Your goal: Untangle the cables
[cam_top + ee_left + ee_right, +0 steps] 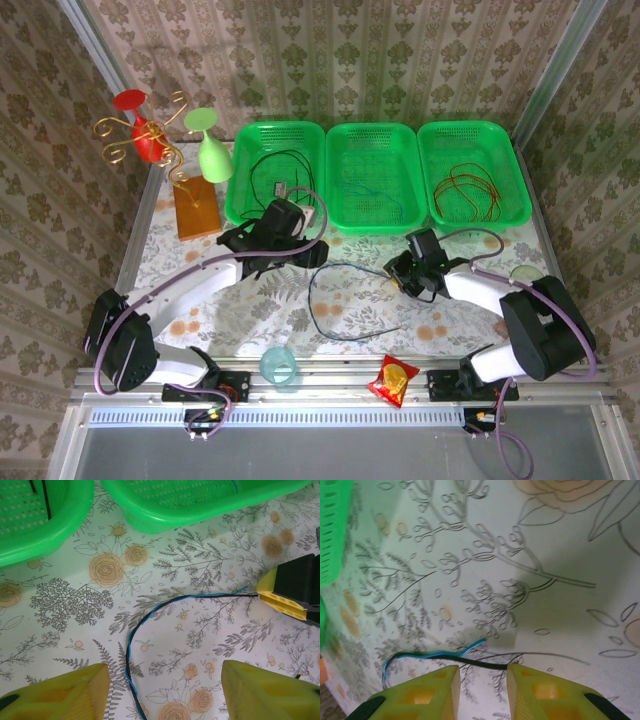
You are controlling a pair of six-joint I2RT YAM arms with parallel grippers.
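cable [200, 596]: thin blue-black loose loop | right gripper [482, 672]: narrow, astride it | left gripper [162, 675]: wide

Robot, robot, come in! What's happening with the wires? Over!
Left hand open above the cable. Right hand open, straddling its end. Nothing lying on it; basket just beyond. Over.

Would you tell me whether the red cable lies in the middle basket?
No, the red cable lies in the right-hand basket.
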